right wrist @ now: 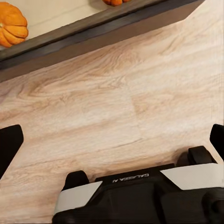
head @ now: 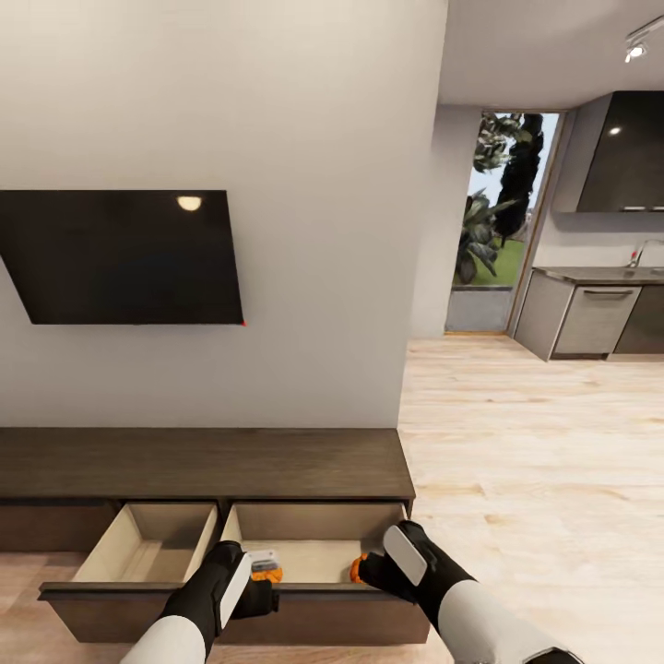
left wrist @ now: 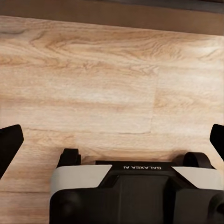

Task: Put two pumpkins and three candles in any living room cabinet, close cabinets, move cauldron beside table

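Right gripper (right wrist: pixel 112 135) empty, spread; pumpkin (right wrist: pixel 12 24) beyond, inside cabinet drawer (right wrist: pixel 93 28)

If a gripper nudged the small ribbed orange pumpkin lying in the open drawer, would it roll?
Probably a little: the small ribbed orange pumpkin looks round, so it may roll or wobble. Its ribs and flattened shape would likely stop it soon. The drawer front beside it should keep it inside.
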You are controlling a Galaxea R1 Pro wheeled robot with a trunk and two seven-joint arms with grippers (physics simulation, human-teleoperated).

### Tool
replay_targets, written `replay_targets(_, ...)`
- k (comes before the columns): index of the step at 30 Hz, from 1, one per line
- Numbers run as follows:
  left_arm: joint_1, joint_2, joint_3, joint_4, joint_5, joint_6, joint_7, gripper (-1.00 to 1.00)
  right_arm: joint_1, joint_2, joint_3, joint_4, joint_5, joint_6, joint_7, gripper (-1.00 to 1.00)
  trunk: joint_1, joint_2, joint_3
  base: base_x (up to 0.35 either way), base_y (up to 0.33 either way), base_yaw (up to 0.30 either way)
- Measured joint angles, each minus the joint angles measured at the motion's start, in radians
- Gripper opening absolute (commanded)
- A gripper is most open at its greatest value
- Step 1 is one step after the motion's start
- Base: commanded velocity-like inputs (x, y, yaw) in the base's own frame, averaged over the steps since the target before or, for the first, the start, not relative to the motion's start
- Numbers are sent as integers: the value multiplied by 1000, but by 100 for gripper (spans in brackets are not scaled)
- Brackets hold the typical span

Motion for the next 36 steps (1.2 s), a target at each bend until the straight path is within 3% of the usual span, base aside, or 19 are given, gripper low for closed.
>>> replay_targets(3, 0, 0, 0, 1, 1, 1, 0, 100, 9, 0, -26, -6, -3, 32, 2, 100, 0, 0, 0, 0, 0, 0)
replay_targets(13, 0, 0, 1, 4, 3, -23, -4, 100, 21, 0, -32, -4, 2, 26, 8, 100, 34, -63, -28, 0, 0, 0)
replay_targets(30, 13, 12, -1, 35, -2, -226, -3, 100, 104, 0, -18, 0, 19, -135, 11, 100, 100, -182, -81, 0, 0, 0)
replay_targets(36, 18, 15, 0, 73, -2, -302, -3, 100, 107, 0, -12, 1, 71, -163, 14, 100, 123, -224, -100, 0, 0, 0)
